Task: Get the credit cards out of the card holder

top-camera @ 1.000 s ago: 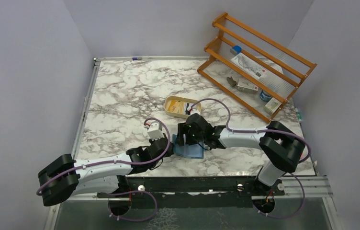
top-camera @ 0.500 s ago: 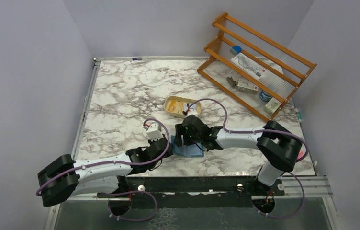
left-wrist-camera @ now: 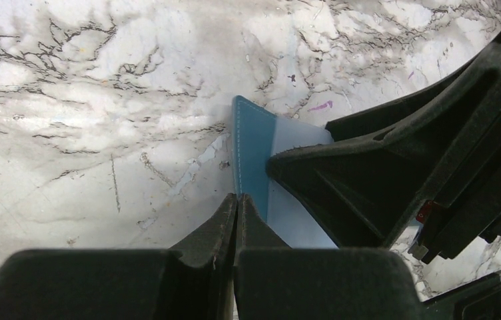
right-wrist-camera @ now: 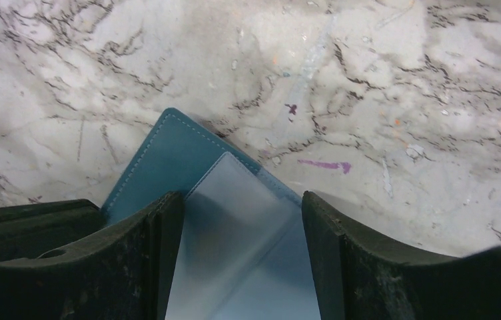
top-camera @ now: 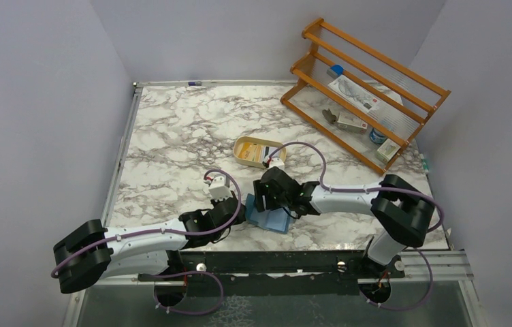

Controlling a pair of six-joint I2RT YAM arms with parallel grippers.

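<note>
The teal card holder (top-camera: pixel 272 221) lies on the marble near the front edge, between both arms. My left gripper (top-camera: pixel 241 212) is shut. Its tips (left-wrist-camera: pixel 236 198) pinch the card holder's stitched teal edge (left-wrist-camera: pixel 249 153). My right gripper (top-camera: pixel 261 208) reaches in from the right, over the holder. In the right wrist view a pale blue-grey sheet (right-wrist-camera: pixel 241 233) fills the gap between its fingers (right-wrist-camera: pixel 241 195) and meets both of them, above the teal cover (right-wrist-camera: pixel 161 167). I cannot tell whether that sheet is a credit card or an inner pocket.
A tan oval dish (top-camera: pixel 259 151) with something yellow in it sits just behind the right gripper. A wooden rack (top-camera: pixel 365 88) holding small items stands at the back right. The black rail (top-camera: pixel 274 262) runs along the table's near edge.
The right gripper has shifted a little towards the near edge, and the card holder under it has moved slightly with it. The left arm has stayed put.
</note>
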